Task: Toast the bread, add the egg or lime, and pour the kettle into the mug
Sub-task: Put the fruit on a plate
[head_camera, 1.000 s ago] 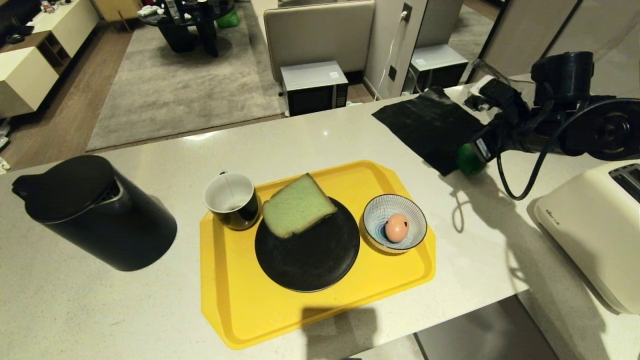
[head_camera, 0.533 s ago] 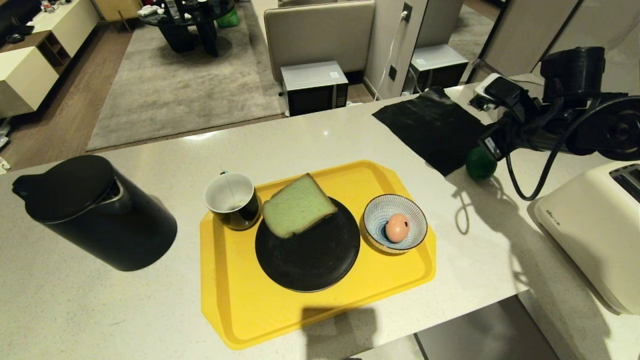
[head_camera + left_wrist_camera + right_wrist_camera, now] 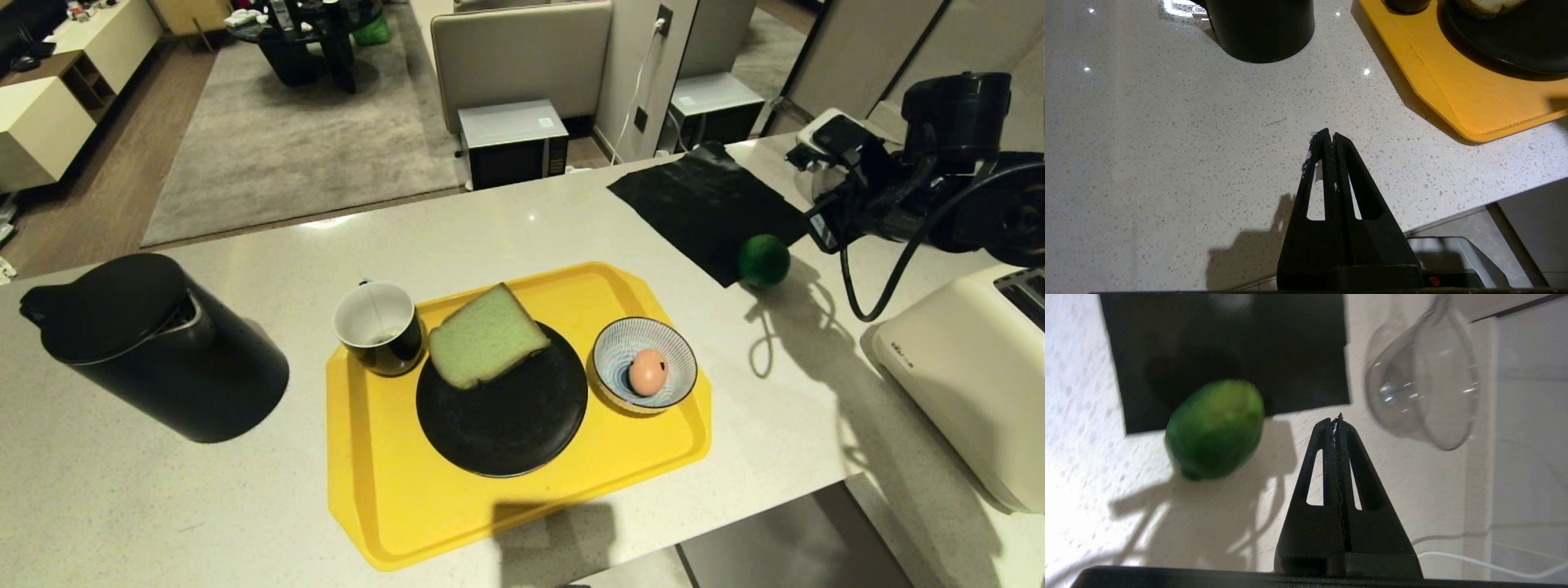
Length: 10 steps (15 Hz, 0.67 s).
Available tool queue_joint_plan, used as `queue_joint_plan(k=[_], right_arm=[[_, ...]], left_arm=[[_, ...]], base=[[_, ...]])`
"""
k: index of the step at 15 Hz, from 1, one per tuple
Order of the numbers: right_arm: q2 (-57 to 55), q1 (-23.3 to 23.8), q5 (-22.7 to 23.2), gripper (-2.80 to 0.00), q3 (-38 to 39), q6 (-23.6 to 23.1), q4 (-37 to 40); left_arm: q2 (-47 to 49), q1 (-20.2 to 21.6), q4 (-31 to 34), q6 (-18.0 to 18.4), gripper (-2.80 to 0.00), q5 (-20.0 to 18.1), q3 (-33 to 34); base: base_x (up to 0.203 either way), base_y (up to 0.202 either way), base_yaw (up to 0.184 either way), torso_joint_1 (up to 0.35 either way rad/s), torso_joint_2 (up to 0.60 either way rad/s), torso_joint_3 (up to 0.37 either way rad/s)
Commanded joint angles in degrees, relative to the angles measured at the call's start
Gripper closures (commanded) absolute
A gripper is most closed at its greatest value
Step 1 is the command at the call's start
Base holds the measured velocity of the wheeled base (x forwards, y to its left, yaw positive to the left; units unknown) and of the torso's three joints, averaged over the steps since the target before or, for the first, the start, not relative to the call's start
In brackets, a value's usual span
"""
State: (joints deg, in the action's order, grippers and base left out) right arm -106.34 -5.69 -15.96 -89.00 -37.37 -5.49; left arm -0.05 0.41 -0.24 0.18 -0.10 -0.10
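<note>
The pale green bread [image 3: 487,335] leans on a black plate [image 3: 506,425] on the yellow tray [image 3: 392,490]. Left of it stands the black mug [image 3: 378,327], white inside. The egg [image 3: 647,371] lies in a striped bowl [image 3: 682,359]. The big black kettle [image 3: 147,347] stands on the counter at the left. The lime [image 3: 764,260] lies on the counter by a black cloth. My right gripper [image 3: 1336,418] is shut and empty, hanging just beside the lime [image 3: 1215,428] without touching it. My left gripper [image 3: 1329,134] is shut and empty over bare counter between the kettle [image 3: 1259,28] and the tray [image 3: 1453,94].
A cream toaster [image 3: 971,376] stands at the right edge. The black cloth [image 3: 702,204] lies behind the lime, and a clear glass cup [image 3: 1425,388] stands beside it. My right arm [image 3: 922,196] and its cable hang over that corner. The counter's front edge runs just below the tray.
My right arm has drawn back to the right and a little up, off the lime, which now shows whole. The lime has rocked slightly on the counter. Everything else is as before.
</note>
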Motion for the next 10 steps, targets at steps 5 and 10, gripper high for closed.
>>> queue_joint_plan(k=[5, 10], right_arm=[[5.36, -0.11, 0.0, 0.0, -6.59, 2.89, -0.46], [7.68, -0.39, 0.19, 0.0, -7.18, 2.95, -0.28]], left_arm=[[-0.04, 0.02, -0.02, -0.01, 0.0, 0.02, 0.01], [-0.04, 0.02, -0.02, -0.01, 0.0, 0.02, 0.01]], base=[[0.0, 0.0, 0.0, 0.0, 0.0, 0.0], [0.0, 0.0, 0.0, 0.0, 0.0, 0.0]])
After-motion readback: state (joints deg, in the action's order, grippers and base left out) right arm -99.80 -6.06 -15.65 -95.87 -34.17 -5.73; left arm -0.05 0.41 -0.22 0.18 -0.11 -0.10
